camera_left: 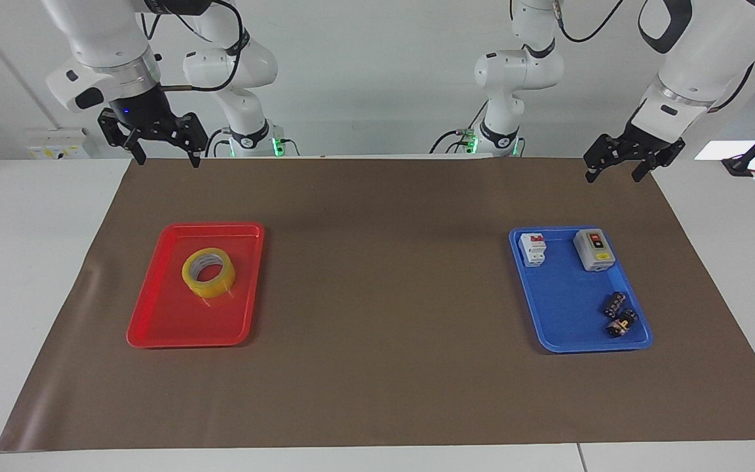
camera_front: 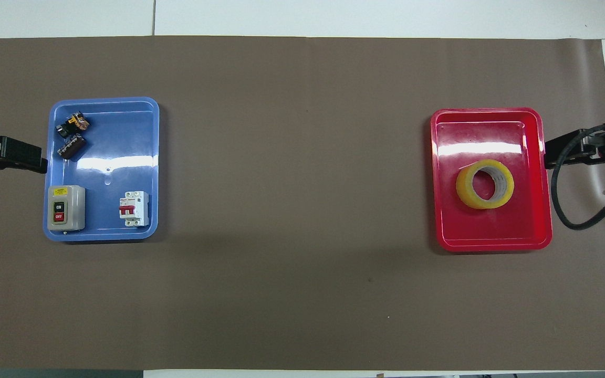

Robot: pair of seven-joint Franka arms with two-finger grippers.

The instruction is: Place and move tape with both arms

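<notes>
Tape (camera_left: 208, 273) flat in red tray (camera_left: 154, 328), at five o'clock below right gripper (camera_left: 166, 158); left gripper (camera_left: 613, 172) well apart; both fingers spread, empty.

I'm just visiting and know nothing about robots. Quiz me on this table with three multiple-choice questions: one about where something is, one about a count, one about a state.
1. Where is the tape?
A. in the red tray
B. in the blue tray
C. on the brown mat

2. How many things lie in the blue tray?
A. two
B. four
C. six

3. What is the right claw doing?
A. gripping the tape
B. pressing a switch
C. hanging open, holding nothing

Answers:
1. A: the yellow roll lies flat inside the red tray.
2. B: a grey switch box, a white breaker and two small dark parts.
3. C: it hangs up by the mat's edge nearest the robots, apart from everything.
</notes>
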